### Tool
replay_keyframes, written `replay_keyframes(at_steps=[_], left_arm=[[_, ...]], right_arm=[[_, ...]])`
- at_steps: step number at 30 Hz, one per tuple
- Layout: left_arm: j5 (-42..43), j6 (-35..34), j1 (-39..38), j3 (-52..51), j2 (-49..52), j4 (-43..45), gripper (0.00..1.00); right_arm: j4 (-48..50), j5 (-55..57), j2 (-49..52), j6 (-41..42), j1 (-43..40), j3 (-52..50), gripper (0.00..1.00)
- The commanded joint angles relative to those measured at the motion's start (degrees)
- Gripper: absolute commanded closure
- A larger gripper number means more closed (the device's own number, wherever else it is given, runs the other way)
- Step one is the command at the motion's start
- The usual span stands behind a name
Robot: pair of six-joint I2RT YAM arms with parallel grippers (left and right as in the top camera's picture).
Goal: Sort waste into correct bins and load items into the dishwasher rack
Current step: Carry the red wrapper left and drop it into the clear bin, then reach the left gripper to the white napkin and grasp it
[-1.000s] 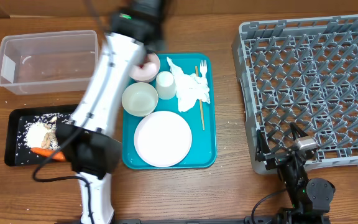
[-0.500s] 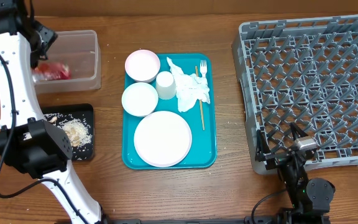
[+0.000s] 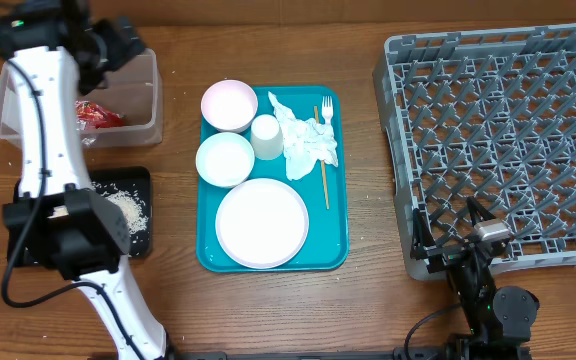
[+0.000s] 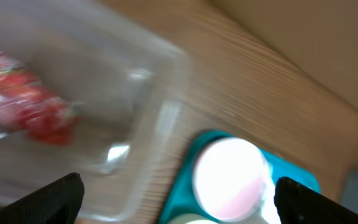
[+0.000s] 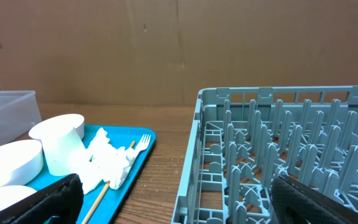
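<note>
The left pincer (image 4: 179, 198) is seen released, its fingers spread wide with nothing between them, above the clear tub (image 3: 151, 100) at the far left corner of the tabletop (image 3: 368, 300). The red-and-white sauce packet (image 3: 96, 115) is found lying inside that tub. Crumbly scraps (image 3: 123, 207) are held in the black tray (image 3: 140, 240) by the left edge. The right pincer (image 5: 179, 202) is likewise spread and empty, at the near edge beside the grey rack (image 3: 508, 130), which is set along the right edge.

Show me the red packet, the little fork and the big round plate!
red packet (image 3: 96, 115): overhead view, middle of its red wrapper.
fork (image 5: 143, 142): right wrist view, on its tines.
plate (image 3: 262, 223): overhead view, centre of its flat face.
</note>
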Motion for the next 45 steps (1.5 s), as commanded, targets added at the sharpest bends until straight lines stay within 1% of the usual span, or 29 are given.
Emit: replay_keyframes(at_steps=[1,2,3,5,6,9,10,13,14,16,19,21,23,24,27,33,36,45], left_arm=[[4.31,10.99,-10.27,1.49,-7.74,0.79,0.0],[3.52,11.72,-12.87,1.49,-8.04,0.79,0.0],[1.4,11.85,-17.64,1.46,-8.04,0.7,0.0],[-4.31,10.32,-29.79,1.38,-4.42,0.2,0.0],[-6.01,10.32,-32.72,1.38,-2.64,0.09,0.0],[-10.47,10.38,-38.62,1.38,2.56,0.04,0.0],[-12.15,10.73,-41.35,1.4,6.1,0.13,0.0],[-13.22,14.4,-45.09,1.4,12.35,0.24,0.0],[-14.84,14.84,-46.25,1.4,14.49,0.22,0.0],[-16.55,14.78,-47.12,1.4,16.39,-0.11,0.0],[-19.8,11.93,-47.25,1.4,18.8,-0.61,0.04],[-19.96,11.67,-46.88,1.38,19.21,-0.96,0.05],[-20.17,11.89,-46.73,1.38,19.56,-1.05,0.08],[-20.17,13.7,-46.73,1.36,19.85,-0.98,0.09],[-20.37,15.63,-46.77,1.31,19.93,-1.03,0.09],[-20.41,16.13,-46.34,-0.94,19.93,-0.76,0.1],[-20.87,16.22,-46.18,-3.17,19.93,-0.26,0.08],[-22.05,17.94,-45.09,-3.5,19.93,0.61,0.1]], right_arm=[[0.39,0.2,-0.42,0.0,-0.22,-0.57,0.0],[0.39,0.17,-0.42,0.0,-0.22,-0.57,0.0],[0.39,0.2,-0.42,0.0,-0.22,-0.57,0.0],[0.39,0.2,-0.42,0.0,-0.22,-0.57,0.0],[0.39,0.2,-0.42,0.0,-0.22,-0.59,0.0],[0.39,0.17,-0.42,0.0,-0.22,-0.57,0.0],[0.39,0.2,-0.42,0.0,-0.22,-0.57,0.0],[0.39,0.2,-0.42,0.0,-0.22,-0.57,0.0],[0.39,0.2,-0.42,0.0,-0.22,-0.57,0.0],[0.39,0.2,-0.42,0.0,-0.22,-0.57,0.0],[0.39,0.17,-0.42,0.0,-0.22,-0.59,0.0],[0.39,0.2,-0.42,0.0,-0.22,-0.59,0.0],[0.39,0.2,-0.42,0.0,-0.22,-0.57,0.0],[0.39,0.2,-0.42,0.0,-0.22,-0.57,0.0],[0.39,0.2,-0.42,0.0,-0.22,-0.59,0.0],[0.39,0.17,-0.42,0.0,-0.22,-0.57,0.0],[0.39,0.2,-0.42,0.0,-0.22,-0.57,0.0],[0.39,0.2,-0.42,0.0,-0.22,-0.57,0.0]])
